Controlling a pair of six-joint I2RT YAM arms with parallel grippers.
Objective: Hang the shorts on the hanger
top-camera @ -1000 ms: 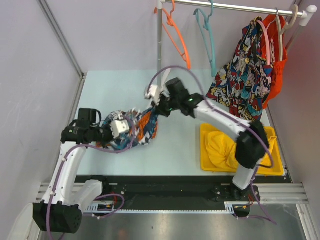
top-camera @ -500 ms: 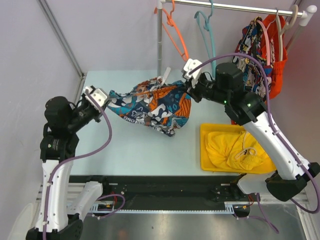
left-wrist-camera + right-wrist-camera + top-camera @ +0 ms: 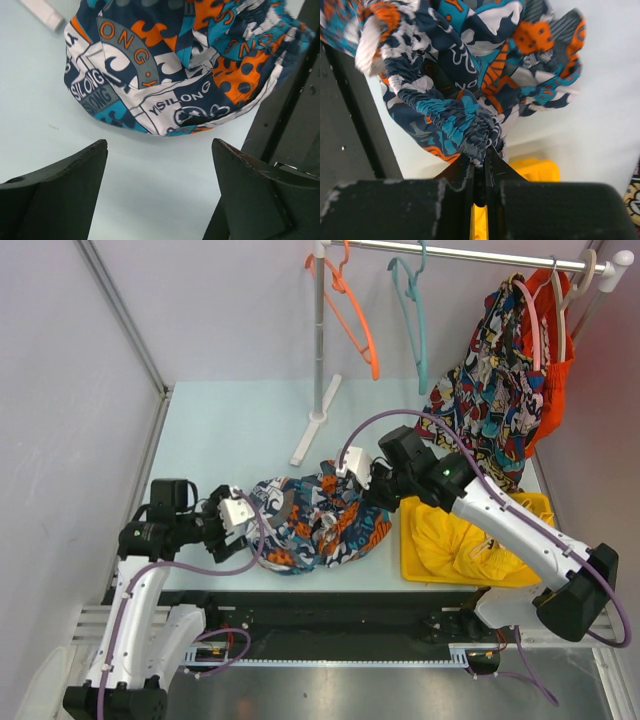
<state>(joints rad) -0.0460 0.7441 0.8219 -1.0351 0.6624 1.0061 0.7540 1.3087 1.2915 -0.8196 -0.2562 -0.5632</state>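
The shorts [image 3: 320, 525], in navy, teal, orange and white print, lie bunched on the table near its front edge. My right gripper [image 3: 362, 492] is shut on their gathered waistband [image 3: 470, 135] at the heap's right side, and in the right wrist view the right gripper [image 3: 483, 156] pinches that fabric. My left gripper [image 3: 245, 525] sits just left of the heap, open and empty. In the left wrist view the left gripper [image 3: 159, 145] stands wide over bare table, short of the shorts [image 3: 175, 65]. The teal hanger [image 3: 415, 315] hangs empty on the rail at the back.
An orange hanger [image 3: 352, 315] hangs left of the teal one. Comic-print shorts [image 3: 490, 395] on a pink hanger hang at the right. A yellow tray [image 3: 428, 557] with a yellow garment [image 3: 450, 535] lies beside the right arm. The rack's pole and foot [image 3: 312, 430] stand behind the heap.
Half a second ago the shorts were stretched in the air between both grippers. They have come down onto the table in a heap; the left gripper has let go and opened.
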